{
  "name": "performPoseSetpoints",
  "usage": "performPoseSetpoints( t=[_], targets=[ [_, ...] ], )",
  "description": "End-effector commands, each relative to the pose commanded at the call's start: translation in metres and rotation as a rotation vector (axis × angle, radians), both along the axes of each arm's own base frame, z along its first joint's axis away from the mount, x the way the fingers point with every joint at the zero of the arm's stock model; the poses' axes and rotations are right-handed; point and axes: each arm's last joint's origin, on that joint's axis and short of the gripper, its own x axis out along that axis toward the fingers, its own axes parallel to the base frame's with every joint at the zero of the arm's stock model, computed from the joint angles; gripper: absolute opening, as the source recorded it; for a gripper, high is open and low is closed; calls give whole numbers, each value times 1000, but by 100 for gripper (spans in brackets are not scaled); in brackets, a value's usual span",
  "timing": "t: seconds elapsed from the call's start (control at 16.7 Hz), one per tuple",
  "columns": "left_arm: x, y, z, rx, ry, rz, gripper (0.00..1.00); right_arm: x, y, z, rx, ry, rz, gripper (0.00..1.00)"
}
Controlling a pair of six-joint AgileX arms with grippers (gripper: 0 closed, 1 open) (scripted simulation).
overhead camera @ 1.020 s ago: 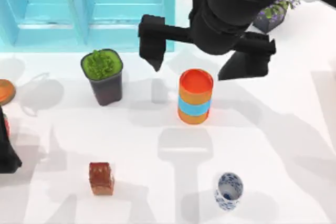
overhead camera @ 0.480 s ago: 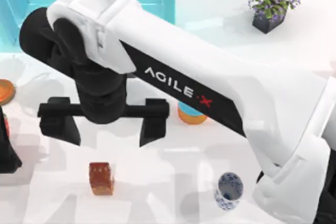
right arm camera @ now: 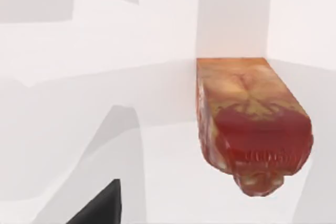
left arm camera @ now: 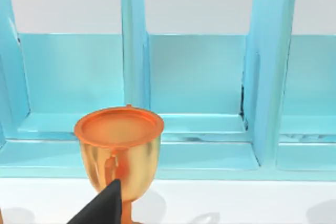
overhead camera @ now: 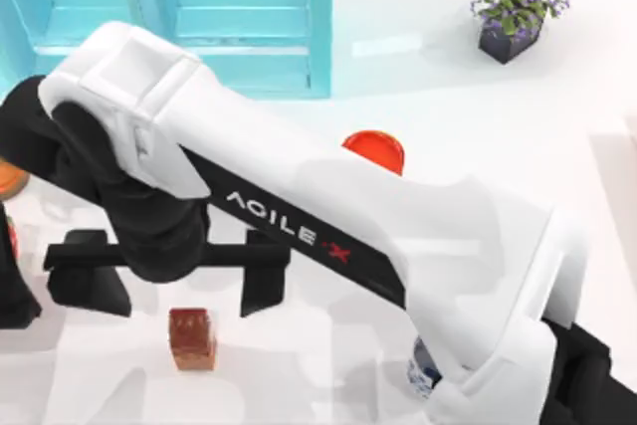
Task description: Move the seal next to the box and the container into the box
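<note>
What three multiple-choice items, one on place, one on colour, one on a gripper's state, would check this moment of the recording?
1. Where is the right gripper in the top view?
A. Over the flower pot at the far right
B. Above the seal, towards the table's left
C. Inside the box

2. What colour is the box?
A. Light blue
B. Red
C. Black

3. How do the right gripper's fingers stand?
A. Shut on the seal
B. Shut on the container
C. Open, holding nothing

Answers:
1 B: its black crossbar and two fingers sit just beyond the seal, which shows up close in the right wrist view.
2 A: the compartments at the table's far side are light blue.
3 C: the fingers are spread wide and the seal rests on the table, apart from them.
</note>
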Motion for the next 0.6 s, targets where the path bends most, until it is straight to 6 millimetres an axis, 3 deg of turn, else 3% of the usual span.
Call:
performPoseSetpoints(
  t=[0.3,0.6],
  targets=[
    [0,0,0,0,0,0,100,2,0,-3,-2,2,-2,100],
    [0,0,0,0,0,0,100,3,7,-32,-4,2,0,100]
  ],
)
